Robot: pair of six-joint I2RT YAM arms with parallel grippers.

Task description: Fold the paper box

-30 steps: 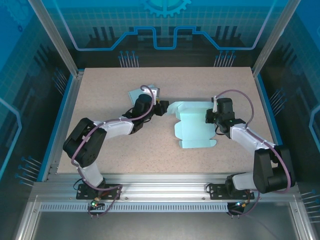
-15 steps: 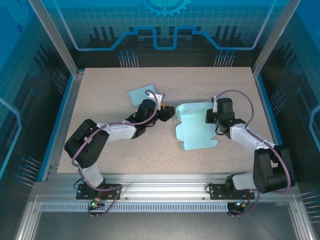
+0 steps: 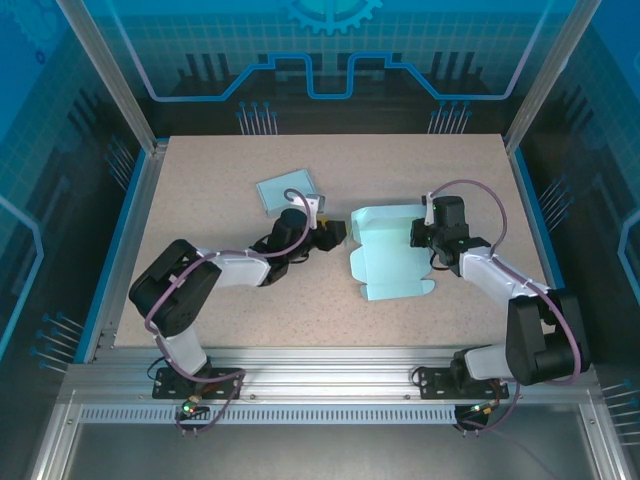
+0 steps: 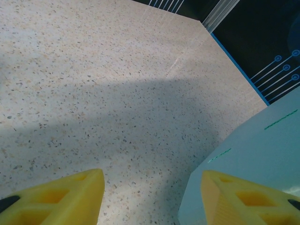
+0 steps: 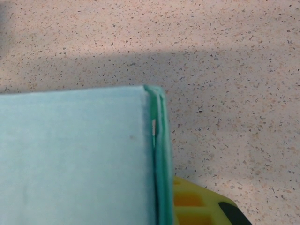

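Note:
The light cyan paper box (image 3: 388, 258) lies partly folded on the table, right of centre. My right gripper (image 3: 421, 236) is shut on its raised right wall; in the right wrist view the folded green edge (image 5: 159, 154) stands against one yellow finger (image 5: 197, 204), and the box panel (image 5: 70, 154) hides the other. My left gripper (image 3: 336, 235) hangs low just left of the box, open. In the left wrist view its yellow fingers (image 4: 61, 199) stand wide apart over bare table, and the right one overlaps a corner of the box (image 4: 262, 150).
A second flat cyan paper piece (image 3: 286, 190) lies behind the left arm. The speckled table (image 3: 230, 300) has blue rails along its sides (image 3: 125, 230), and there is free surface in front of the box and at the back.
My left gripper has come away from the flat piece, moving right and toward the near side to the box's left edge. The right gripper has held still, but the box has shifted slightly and its left flap has moved in.

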